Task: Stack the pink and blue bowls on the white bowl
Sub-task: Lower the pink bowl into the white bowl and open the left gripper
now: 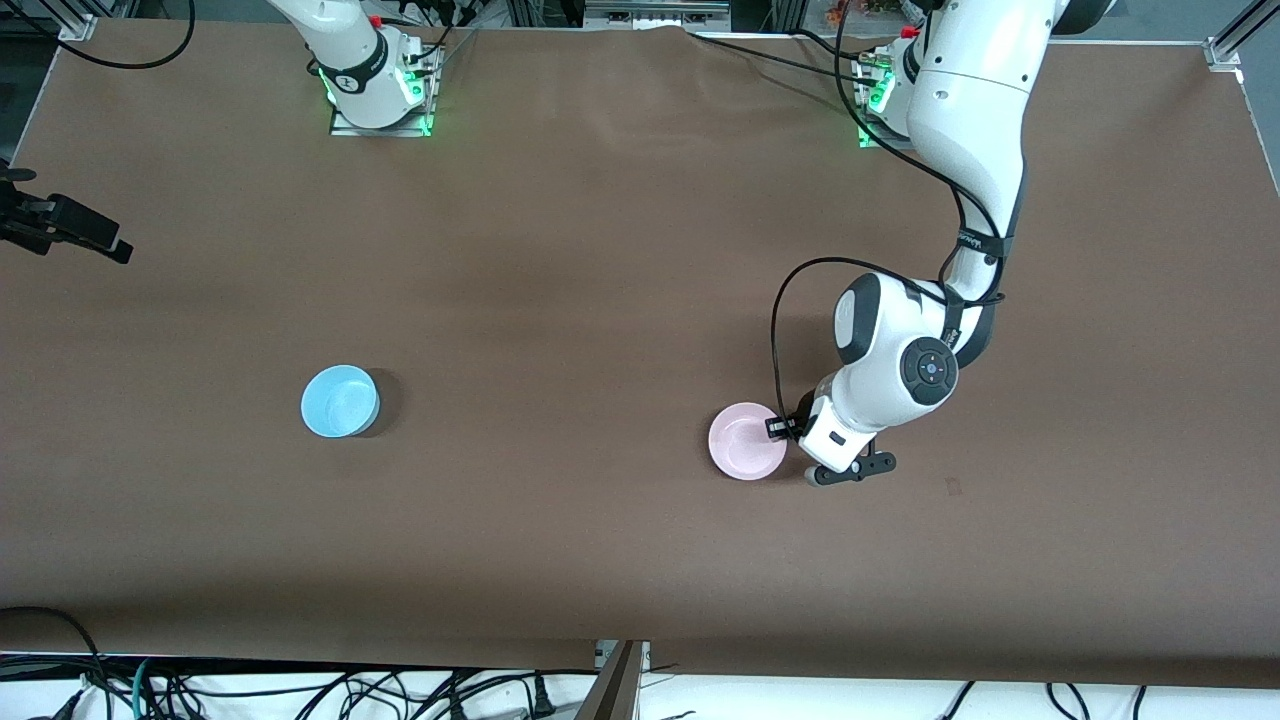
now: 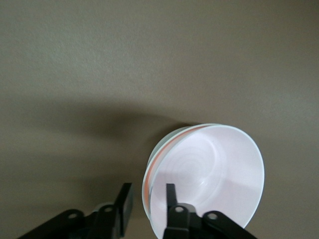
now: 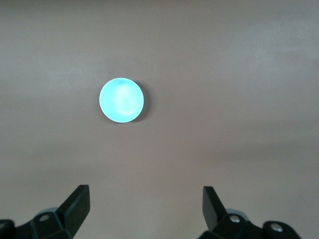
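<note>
Right gripper (image 3: 144, 204): fingers spread wide, empty, waiting high over the table (image 1: 600, 250). Blue bowl (image 1: 340, 401): on the table toward the right arm's end. Pink bowl (image 1: 747, 441): nested in the white bowl (image 2: 162, 149); left gripper (image 2: 148, 201) fingers straddle its rim, narrowly parted.

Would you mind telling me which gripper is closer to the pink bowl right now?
The left gripper: its fingers straddle the pink bowl's rim. The right gripper waits open, high over the table with the blue bowl below it.
</note>
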